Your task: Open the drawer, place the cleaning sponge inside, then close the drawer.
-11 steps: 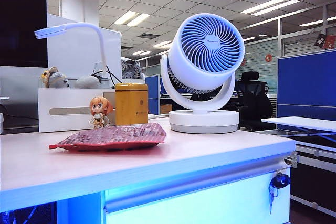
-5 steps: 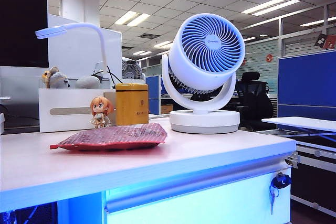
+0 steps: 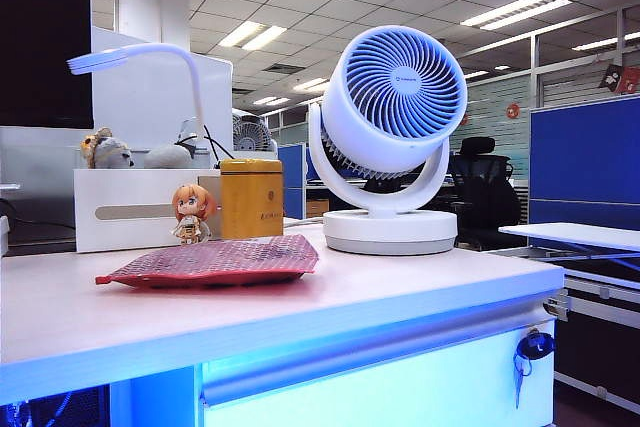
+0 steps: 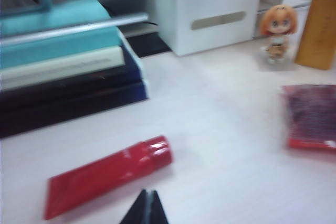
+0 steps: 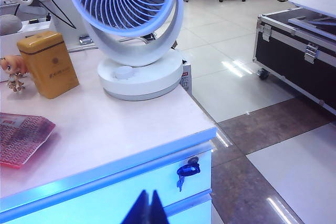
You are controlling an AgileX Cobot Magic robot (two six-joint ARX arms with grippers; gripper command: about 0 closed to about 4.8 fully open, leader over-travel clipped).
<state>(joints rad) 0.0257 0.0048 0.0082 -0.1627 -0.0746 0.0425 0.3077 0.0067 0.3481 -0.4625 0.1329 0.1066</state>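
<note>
While the exterior view showed no arm, the drawer (image 3: 380, 387) sat shut under the desk's near edge, keys (image 3: 528, 349) hanging at its right end. The left gripper (image 4: 145, 208), pinched shut and empty, hovered above a red tube (image 4: 107, 173); no cleaning sponge showed, so it seemed stowed. The right gripper (image 5: 148, 207), likewise shut and empty, hung just near of the drawer front.

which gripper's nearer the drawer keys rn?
Right. The right gripper hangs shut in front of the desk's front edge, the keys just beyond it. The left gripper, shut, is over the desktop by the red tube, keys unseen.
</note>
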